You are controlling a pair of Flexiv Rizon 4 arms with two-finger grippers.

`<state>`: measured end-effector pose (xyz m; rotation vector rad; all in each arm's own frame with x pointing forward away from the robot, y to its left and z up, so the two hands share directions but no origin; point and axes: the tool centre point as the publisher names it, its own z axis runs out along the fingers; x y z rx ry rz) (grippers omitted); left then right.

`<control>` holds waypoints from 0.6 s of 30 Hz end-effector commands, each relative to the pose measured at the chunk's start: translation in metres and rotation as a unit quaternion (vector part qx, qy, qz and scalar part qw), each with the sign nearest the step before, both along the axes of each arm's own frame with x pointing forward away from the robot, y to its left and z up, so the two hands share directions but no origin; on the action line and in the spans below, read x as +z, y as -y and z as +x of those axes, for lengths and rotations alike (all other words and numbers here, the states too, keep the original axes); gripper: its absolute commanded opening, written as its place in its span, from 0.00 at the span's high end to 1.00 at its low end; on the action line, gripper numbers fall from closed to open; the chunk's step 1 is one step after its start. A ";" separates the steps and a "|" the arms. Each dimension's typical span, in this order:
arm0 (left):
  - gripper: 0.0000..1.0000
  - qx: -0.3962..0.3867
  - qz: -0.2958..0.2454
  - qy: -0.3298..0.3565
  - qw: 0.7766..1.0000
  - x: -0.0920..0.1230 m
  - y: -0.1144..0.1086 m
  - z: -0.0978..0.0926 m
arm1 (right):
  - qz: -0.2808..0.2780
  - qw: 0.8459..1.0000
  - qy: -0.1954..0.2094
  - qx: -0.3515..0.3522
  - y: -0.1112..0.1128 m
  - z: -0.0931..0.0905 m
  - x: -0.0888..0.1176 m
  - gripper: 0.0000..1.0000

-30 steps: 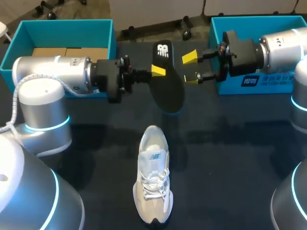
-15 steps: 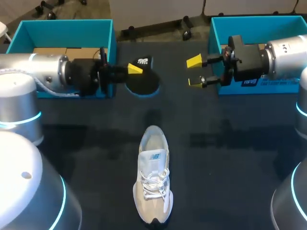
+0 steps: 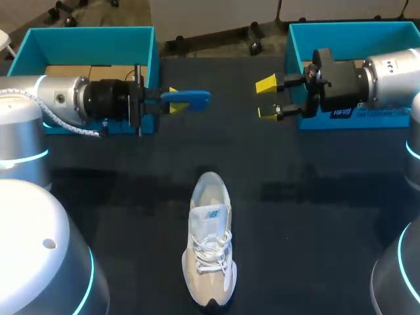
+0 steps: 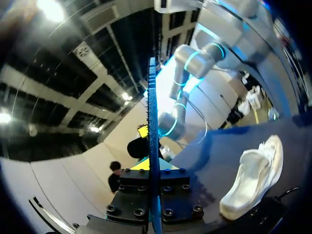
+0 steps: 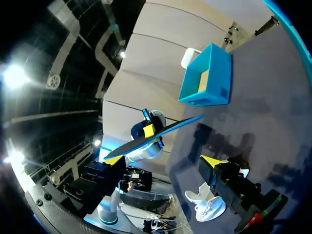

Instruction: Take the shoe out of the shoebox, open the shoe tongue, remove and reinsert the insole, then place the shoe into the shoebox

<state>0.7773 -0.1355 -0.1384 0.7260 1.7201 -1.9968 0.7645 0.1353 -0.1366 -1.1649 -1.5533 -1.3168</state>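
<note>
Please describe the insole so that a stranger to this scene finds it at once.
Start at the left-hand teal shoebox. Beside it the left gripper holds the insole in the air. It is a thin blue strip seen edge-on, unlike the white shoe on the table.

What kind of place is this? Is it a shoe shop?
Probably a robot lab, not a shop. The left gripper holds a blue insole over a dark table, the right gripper is open, and one white shoe lies in the middle of the table.
</note>
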 end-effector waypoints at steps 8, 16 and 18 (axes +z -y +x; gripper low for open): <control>1.00 -0.010 0.025 -0.178 0.984 -0.017 0.003 0.013 | -0.001 1.000 0.000 0.000 -0.001 0.000 0.000 0.00; 1.00 0.014 0.051 -0.442 0.895 -0.011 0.002 0.015 | -0.001 1.000 0.000 0.000 -0.001 0.000 0.000 0.00; 1.00 0.020 0.049 -0.508 0.859 -0.010 0.003 0.013 | -0.001 1.000 0.000 0.000 -0.001 0.000 0.000 0.00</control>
